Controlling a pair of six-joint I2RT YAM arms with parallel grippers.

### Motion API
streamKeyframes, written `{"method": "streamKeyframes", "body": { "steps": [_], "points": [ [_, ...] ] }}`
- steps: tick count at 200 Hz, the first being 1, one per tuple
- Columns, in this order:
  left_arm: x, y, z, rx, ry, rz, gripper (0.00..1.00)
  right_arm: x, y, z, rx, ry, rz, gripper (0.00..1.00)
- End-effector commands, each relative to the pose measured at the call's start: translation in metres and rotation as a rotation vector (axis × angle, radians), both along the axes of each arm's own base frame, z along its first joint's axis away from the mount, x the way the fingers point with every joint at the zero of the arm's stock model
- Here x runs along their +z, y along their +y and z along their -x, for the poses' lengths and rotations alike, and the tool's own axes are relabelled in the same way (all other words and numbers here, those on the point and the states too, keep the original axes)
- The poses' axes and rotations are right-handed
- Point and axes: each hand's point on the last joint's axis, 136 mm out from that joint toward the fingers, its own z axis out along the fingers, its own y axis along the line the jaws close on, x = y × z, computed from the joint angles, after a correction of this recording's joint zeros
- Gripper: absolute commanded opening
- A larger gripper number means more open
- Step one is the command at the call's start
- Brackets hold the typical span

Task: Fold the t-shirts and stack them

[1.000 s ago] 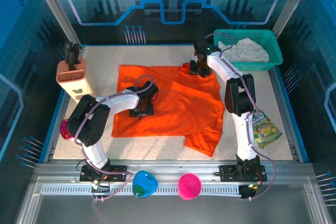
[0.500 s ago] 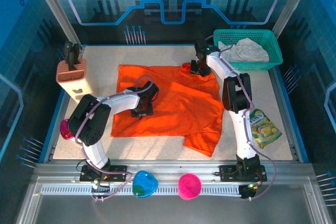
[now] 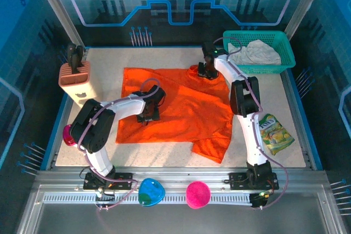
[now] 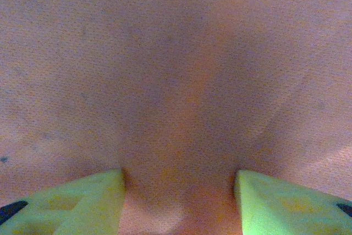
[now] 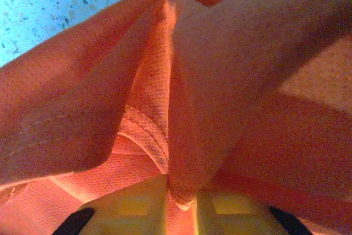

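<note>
Pinches a thin fold of orange t-shirt [image 5: 247, 53] in right gripper [image 5: 180, 199]; rests left gripper [image 4: 180, 191] spread on it; risks slippage on lifting.

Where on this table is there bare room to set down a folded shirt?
Bare table runs along the far side between the tan holder and the orange t-shirt, on the right between shirt, teal basket and snack packet, and narrowly along the near edge. The centre is crowded: the shirt covers it.
</note>
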Motion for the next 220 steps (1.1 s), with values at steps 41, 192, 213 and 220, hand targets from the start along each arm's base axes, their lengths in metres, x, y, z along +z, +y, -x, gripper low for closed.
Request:
{"method": "streamKeyframes", "body": {
  "steps": [41,192,213,220],
  "points": [
    [-0.012,0.012,0.024,0.026,0.075,-0.031,0.56,0.003,-0.003,-0.015,-0.017,-0.038,-0.012,0.04],
    [-0.019,0.018,0.03,0.025,0.102,-0.06,0.55,0.055,-0.018,-0.107,-0.173,-0.477,-0.025,0.0],
    [-0.019,0.018,0.029,0.023,0.102,-0.065,0.55,0.06,-0.02,-0.119,-0.185,-0.541,-0.019,0.0],
    [-0.018,0.019,0.029,0.023,0.103,-0.07,0.55,0.063,-0.02,-0.122,-0.187,-0.56,-0.016,0.01]
  ]
}}
